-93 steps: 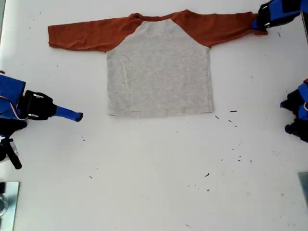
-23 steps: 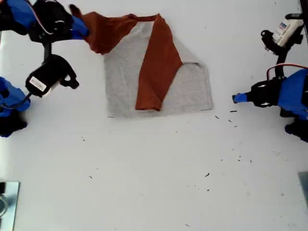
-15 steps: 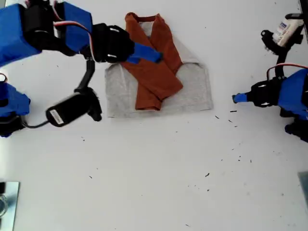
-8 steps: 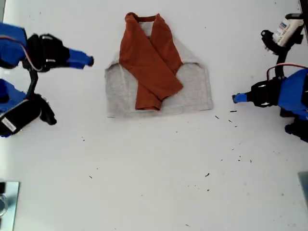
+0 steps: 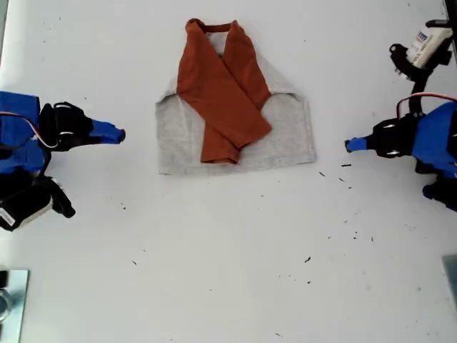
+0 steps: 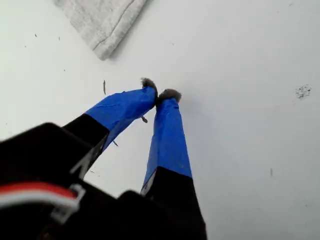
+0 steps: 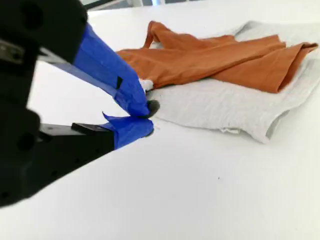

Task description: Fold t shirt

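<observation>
With both rust-orange sleeves (image 5: pixel 225 93) crossed over its chest, the t shirt (image 5: pixel 285 136) lies flat on the white table (image 5: pixel 228 257) towards the top of the exterior view, collar (image 5: pixel 214 27) at the far end; the grey body shows on either side of the sleeves, and no print can be seen.

The first gripper (image 5: pixel 350 146) sits at the exterior view's right, just off the lower hem corner (image 6: pixel 102 50); its taped fingertips (image 6: pixel 170 95) are pressed together on nothing. The second gripper (image 5: pixel 120 133) waits at the exterior view's left, a little clear of the shirt's side edge; its fingers look pinched together too, nothing between them.

By the look of it this is light, limp jersey; it should drape and sag the instant it's lifted, and the loose sleeves could slide off if it's jerked. I'd say the hem is the place to grab, one corner per gripper, pinching only the edge; both sets of fingers would need to spread first; then carry the hem up towards the collar, low and slow, so the sleeves keep their place.
</observation>
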